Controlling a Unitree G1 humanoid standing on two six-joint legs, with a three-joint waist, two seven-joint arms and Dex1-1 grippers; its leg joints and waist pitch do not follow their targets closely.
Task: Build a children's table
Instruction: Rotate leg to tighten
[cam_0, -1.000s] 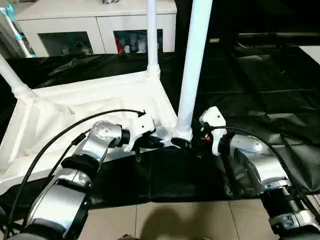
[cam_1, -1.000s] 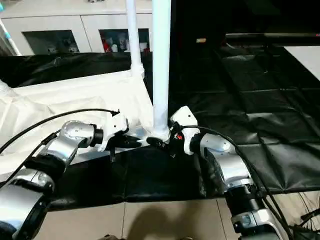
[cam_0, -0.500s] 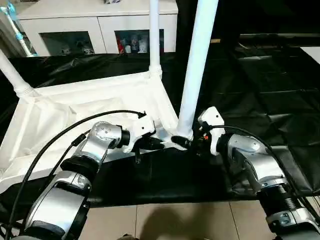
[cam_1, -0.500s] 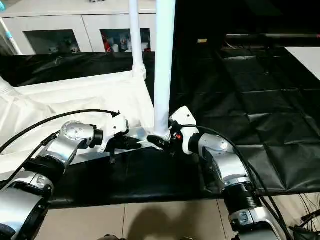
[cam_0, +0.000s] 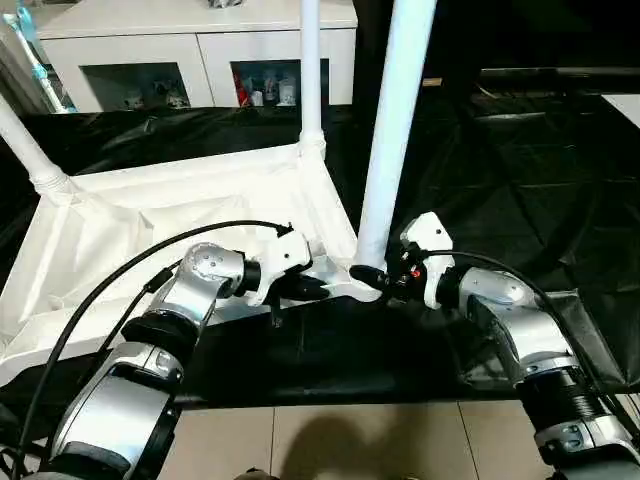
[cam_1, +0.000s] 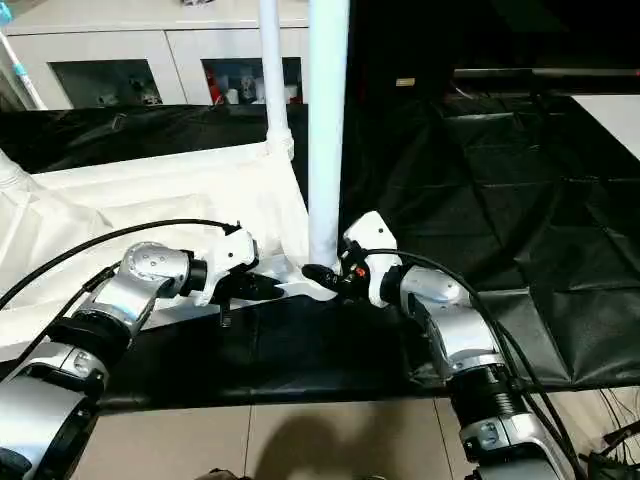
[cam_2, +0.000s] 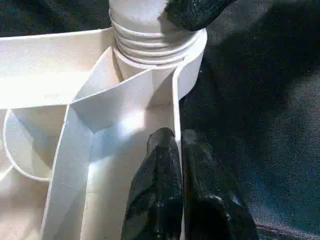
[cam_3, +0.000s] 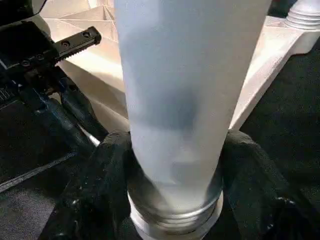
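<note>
At the near corner socket of the upturned table top (cam_0: 170, 225) I see my right pincer (cam_0: 372, 278) with a black finger on each side of the base of the near leg (cam_0: 395, 120), clasping it where it stands upright in the socket. My left pincer (cam_0: 305, 289) is pinched shut on the raised rim (cam_2: 176, 107) just beside that socket. Two more legs, a far leg (cam_0: 310, 70) and a left leg (cam_0: 25, 150), rise from other corners. All of it sits near the front edge of the black-covered bench (cam_0: 520, 170). Behind the bench's far edge stands a white glass-door cabinet (cam_0: 190, 50).
</note>
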